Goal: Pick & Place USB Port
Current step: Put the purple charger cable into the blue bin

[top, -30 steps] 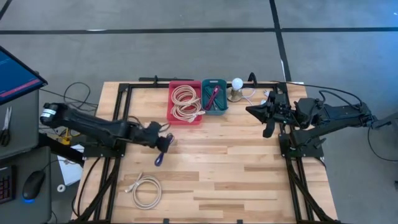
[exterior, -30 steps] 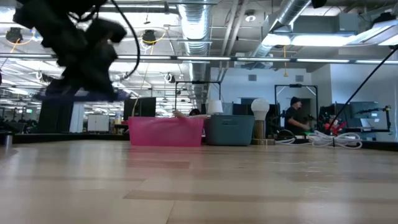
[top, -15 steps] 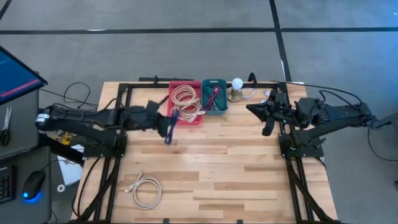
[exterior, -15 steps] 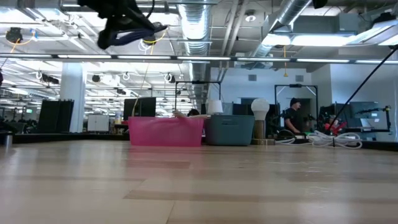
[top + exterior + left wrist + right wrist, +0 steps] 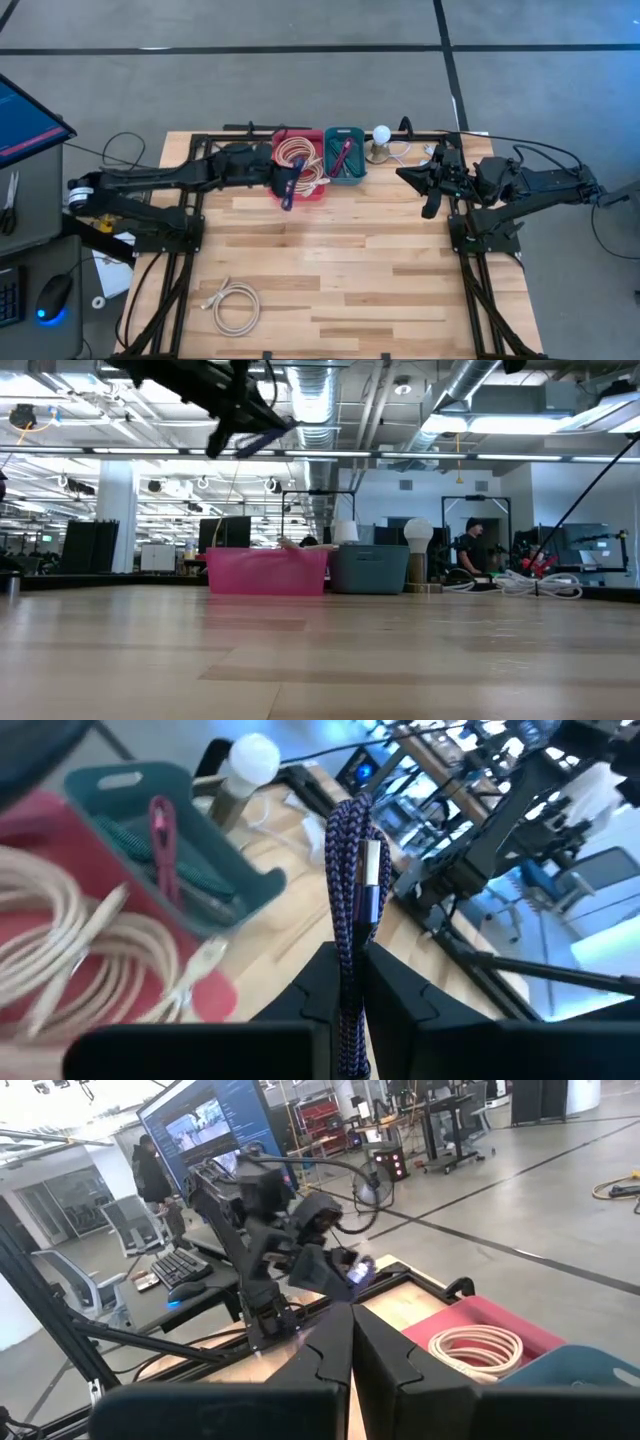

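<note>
- We've got the purple USB cable (image 5: 352, 890) clamped in the left gripper (image 5: 286, 186), held above the red bin (image 5: 278, 186)'s six-o'clock edge.
- Pick done; release remains.
- Right gripper (image 5: 431, 183) waits at three o'clock, fingers together.

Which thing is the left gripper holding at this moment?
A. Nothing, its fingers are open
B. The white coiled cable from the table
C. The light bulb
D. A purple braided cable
D: in the left wrist view the left gripper is shut on a purple braided cable, held above the near edge of the red bin, while the white coiled cable lies on the table.
</note>
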{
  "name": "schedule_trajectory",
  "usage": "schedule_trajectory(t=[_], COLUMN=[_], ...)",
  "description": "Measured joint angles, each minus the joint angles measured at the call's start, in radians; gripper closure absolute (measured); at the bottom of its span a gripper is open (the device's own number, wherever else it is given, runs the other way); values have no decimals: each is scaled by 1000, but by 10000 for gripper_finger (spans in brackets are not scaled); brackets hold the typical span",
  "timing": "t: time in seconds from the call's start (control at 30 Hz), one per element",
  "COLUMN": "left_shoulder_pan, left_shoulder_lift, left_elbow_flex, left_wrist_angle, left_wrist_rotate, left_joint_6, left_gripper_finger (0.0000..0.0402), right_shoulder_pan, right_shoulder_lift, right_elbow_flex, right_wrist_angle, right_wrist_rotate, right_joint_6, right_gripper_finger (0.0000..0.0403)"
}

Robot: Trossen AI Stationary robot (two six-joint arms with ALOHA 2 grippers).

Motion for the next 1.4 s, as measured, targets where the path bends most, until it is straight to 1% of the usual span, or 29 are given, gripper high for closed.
schedule_trajectory(t=[0.2,0.3,0.4,0.47,0.6,0.8,1.1,1.4], left_shoulder_pan=[73,102,122,134,159,209,227,230], left_shoulder_lift=[145,208,265,303,389,514,652,808], left_elbow_flex=[0,6,44,83,178,282,371,502], left_wrist_angle=[214,292,332,337,341,340,341,346], left_wrist_rotate=[99,119,134,138,186,235,236,220], left_joint_6=[13,5,5,21,63,66,64,66], left_gripper_finger=[375,375,375,375,375,375,375,375], right_shoulder_pan=[0,1,1,1,1,1,1,1], right_shoulder_lift=[0,0,0,0,0,0,0,0], right_elbow_flex=[0,0,0,0,0,0,0,0], right_wrist_angle=[0,0,0,0,0,0,0,0], right_wrist_rotate=[0,0,0,0,0,0,0,0], right_joint_6=[0,0,0,0,2,16,16,16], right_gripper_finger=[403,403,403,403,403,403,403,403])
